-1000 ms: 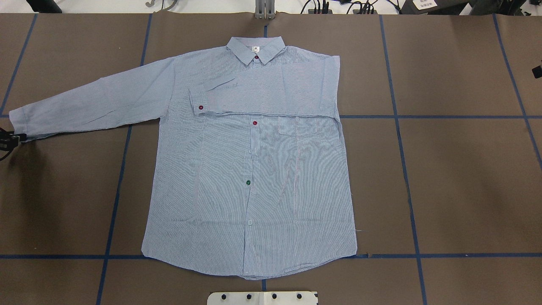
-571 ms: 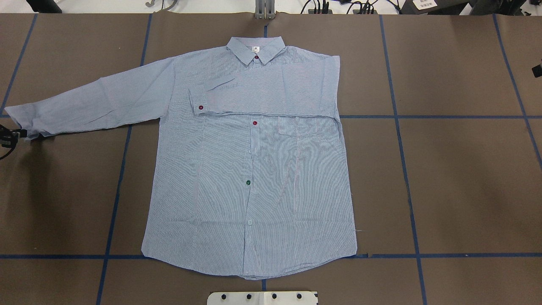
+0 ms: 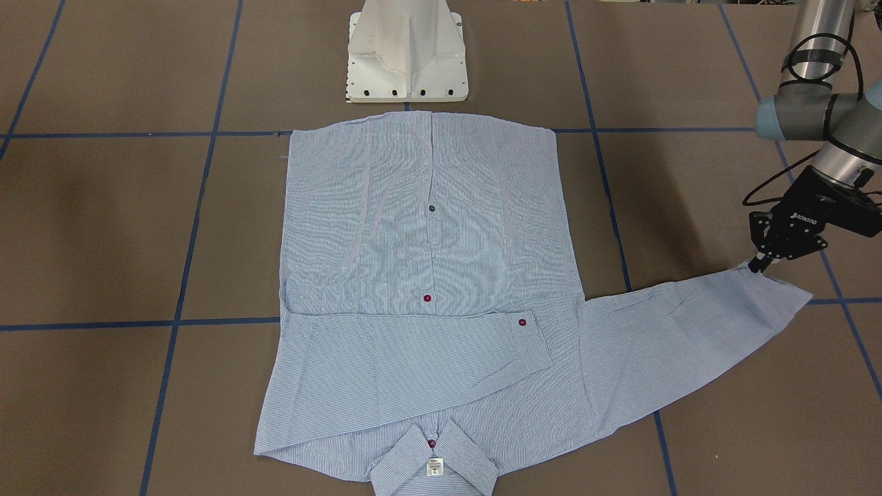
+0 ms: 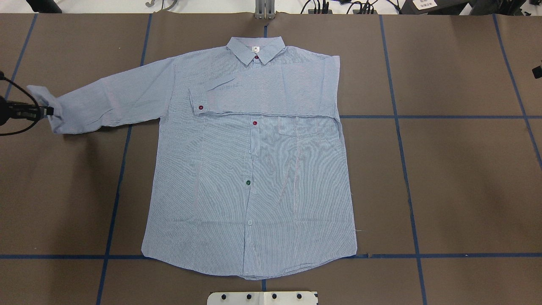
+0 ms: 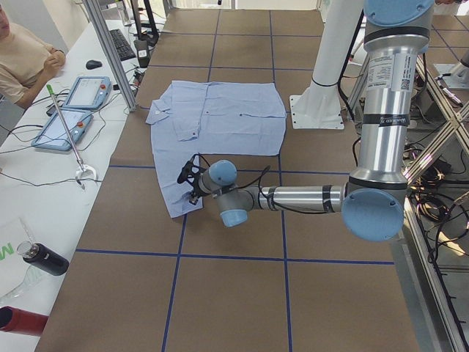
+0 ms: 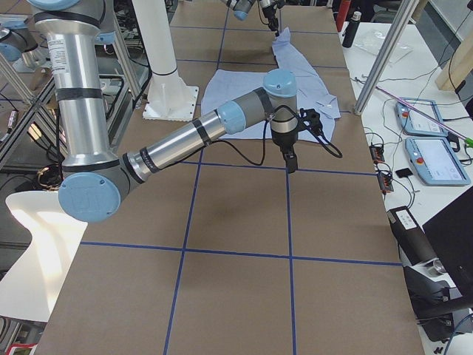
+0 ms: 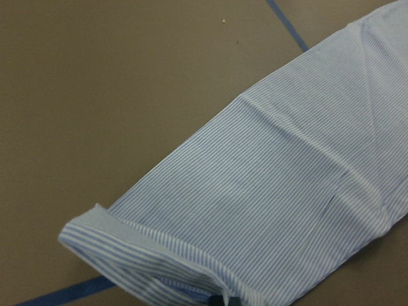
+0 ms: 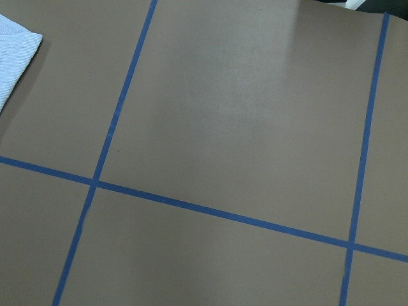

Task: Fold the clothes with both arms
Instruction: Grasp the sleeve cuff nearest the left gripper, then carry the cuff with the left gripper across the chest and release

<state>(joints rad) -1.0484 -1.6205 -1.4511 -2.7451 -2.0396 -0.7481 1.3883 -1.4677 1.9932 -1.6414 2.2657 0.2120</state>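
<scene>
On the table (image 4: 444, 190): one shirt (image 4: 254, 169).

**Shirt spread flat, left cuff pinched**

The light blue-and-white striped shirt (image 4: 254, 169) lies face up and buttoned at mid-table, collar toward the far edge and hem toward the robot's edge. The sleeve on the robot's right is folded across the chest, its cuff's red button near the opposite armpit. The other sleeve reaches toward the left edge, where the left gripper (image 3: 758, 265) pinches the cuff corner, raised and curled off the surface. The right gripper (image 6: 291, 159) hangs near the right edge, pointing down; its jaws can't be judged.
</scene>
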